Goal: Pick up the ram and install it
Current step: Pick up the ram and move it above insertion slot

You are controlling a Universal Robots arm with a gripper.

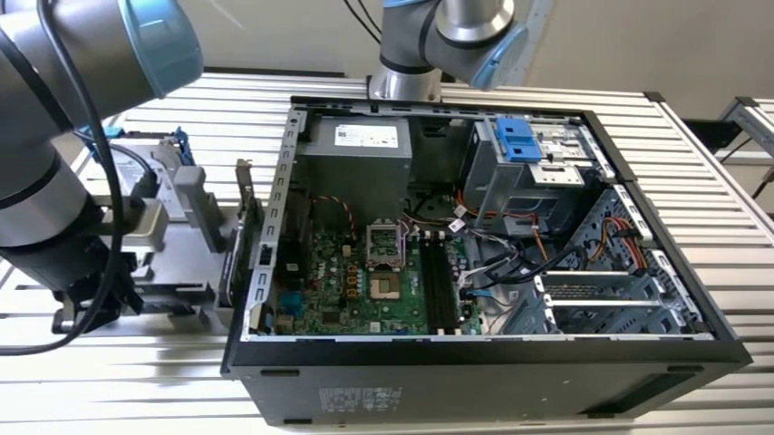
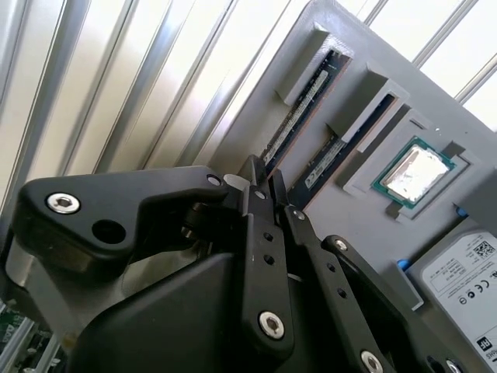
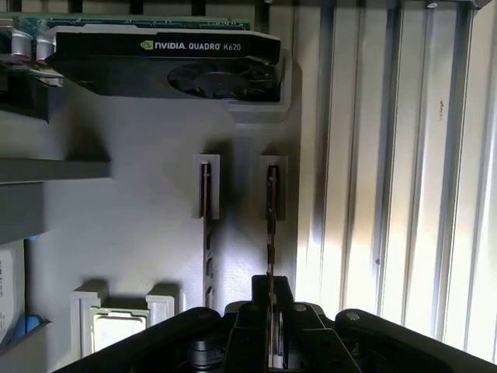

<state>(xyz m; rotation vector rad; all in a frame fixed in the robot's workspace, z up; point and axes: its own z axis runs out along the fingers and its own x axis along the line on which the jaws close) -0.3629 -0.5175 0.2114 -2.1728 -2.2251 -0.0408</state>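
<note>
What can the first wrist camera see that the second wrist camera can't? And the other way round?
First wrist view: the video card with its round fan. Second wrist view: the white label on the hard drive and a corner of green circuit board. In both wrist views: the claw closed on one ram stick, the other ram stick beside it, and the shiny square chip, all on the grey holder.

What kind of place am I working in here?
Probably a computer-assembly workbench: an open black desktop computer case on a ribbed silver metal table, beside a grey plastic holder tray of parts.
</note>
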